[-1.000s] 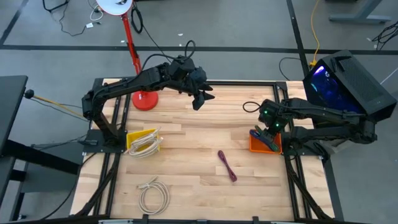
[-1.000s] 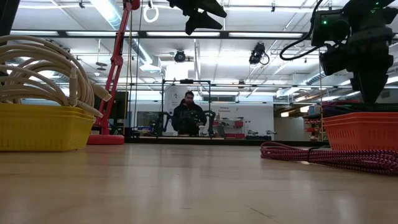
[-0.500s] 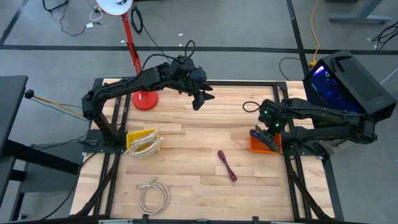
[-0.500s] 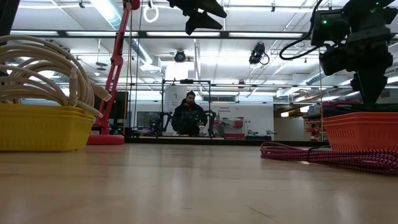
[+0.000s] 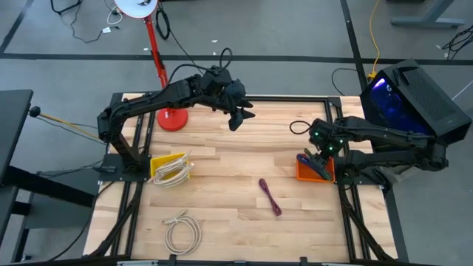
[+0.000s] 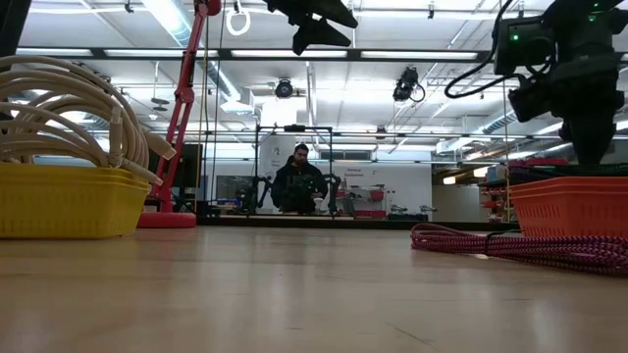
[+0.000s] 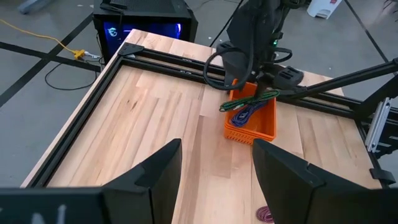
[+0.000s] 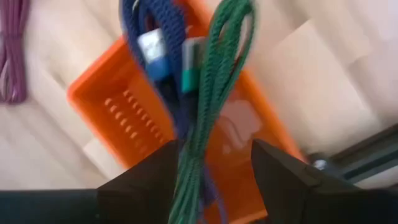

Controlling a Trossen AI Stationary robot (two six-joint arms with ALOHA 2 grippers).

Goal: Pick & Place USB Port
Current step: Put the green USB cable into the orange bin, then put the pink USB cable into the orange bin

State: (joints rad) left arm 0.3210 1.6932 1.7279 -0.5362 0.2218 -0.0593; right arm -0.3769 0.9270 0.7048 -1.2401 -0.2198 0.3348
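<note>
An orange basket [image 5: 301,175] stands at the table's right edge. A green cable [image 7: 249,101] lies across its top, one end sticking out over the rim, and a blue cable [image 7: 244,115] lies inside. My right gripper [image 5: 319,157] is open just above the basket. In its wrist view the green cable [image 8: 217,81] runs between the spread fingers [image 8: 214,149], beside the blue cable [image 8: 155,37]. A purple cable [image 5: 270,196] lies on the wood to the left of the basket. My left gripper [image 5: 238,118] is open and empty, raised over the table's far middle [image 7: 217,149].
A yellow basket [image 5: 159,164] holding white cables stands at the left edge, and a loose white cable [image 5: 182,229] lies near the near edge. A red lamp base [image 5: 171,118] stands far left. A person [image 6: 299,186] sits in the room beyond the table.
My right gripper has shifted slightly toward the table's right edge while staying above the orange basket.
</note>
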